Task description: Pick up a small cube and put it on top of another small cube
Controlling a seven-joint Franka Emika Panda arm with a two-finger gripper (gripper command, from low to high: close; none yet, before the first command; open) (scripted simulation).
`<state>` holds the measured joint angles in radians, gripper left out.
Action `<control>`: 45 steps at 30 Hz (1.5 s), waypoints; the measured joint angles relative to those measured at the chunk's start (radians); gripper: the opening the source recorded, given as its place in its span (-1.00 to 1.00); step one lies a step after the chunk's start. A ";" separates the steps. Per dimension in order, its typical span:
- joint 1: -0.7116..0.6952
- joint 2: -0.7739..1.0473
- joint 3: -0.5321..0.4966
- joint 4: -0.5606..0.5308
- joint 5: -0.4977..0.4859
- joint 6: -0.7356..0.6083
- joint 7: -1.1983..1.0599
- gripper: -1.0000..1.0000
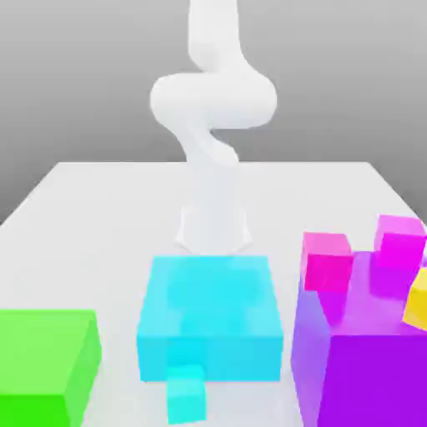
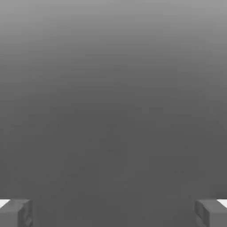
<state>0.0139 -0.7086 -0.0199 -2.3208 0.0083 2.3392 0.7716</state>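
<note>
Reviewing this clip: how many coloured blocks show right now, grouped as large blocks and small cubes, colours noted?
Large blocks: 3 (green, cyan, purple)
Small cubes: 4 (cyan, pink, magenta, yellow)
Total: 7

On my feed from the exterior view, I count four small cubes (image 1: 326,263), three larger blocks (image 1: 208,317), one robot arm (image 1: 213,100) and one table (image 1: 108,217).
</note>
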 joint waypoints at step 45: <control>0.012 0.860 -0.080 -0.146 0.027 0.326 -0.300 -1.00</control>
<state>0.0257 0.1516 -0.0994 -2.4669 0.0350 2.6649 0.4712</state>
